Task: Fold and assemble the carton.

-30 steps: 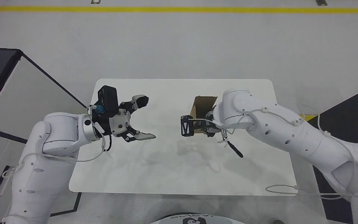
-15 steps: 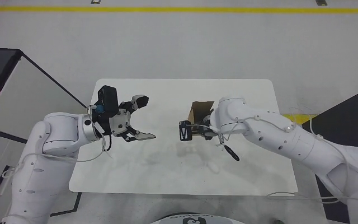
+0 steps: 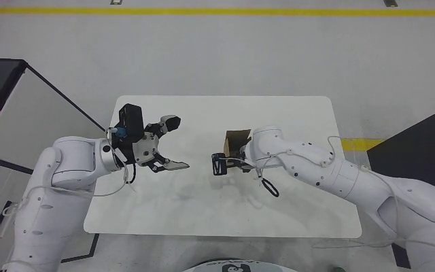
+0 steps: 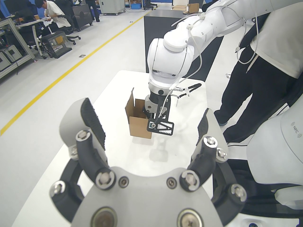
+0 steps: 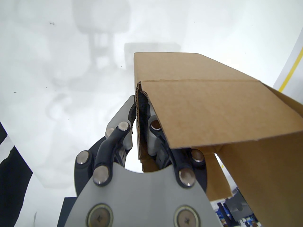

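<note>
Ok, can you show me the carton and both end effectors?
carton [image 4: 139, 127]: left wrist view, its front wall.
right end effector [image 5: 139, 109]: right wrist view, between the fingertips pinching the carton's wall.
left end effector [image 3: 178, 144]: top view, the gap between its open fingertips.

The carton [image 3: 237, 139] stands on the table [image 3: 204, 204] in the right hand [image 5: 139, 112], left hand [image 3: 177, 144] apart to its left.

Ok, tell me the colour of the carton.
The carton is plain brown cardboard, clearest in the right wrist view.

Table [image 3: 204, 204]: white, centre of top view.
Floor line [image 3: 272, 11]: yellow, along upper edge (grey floor around).
Cabinet [image 4: 156, 27]: black, upper middle, behind table.
</note>
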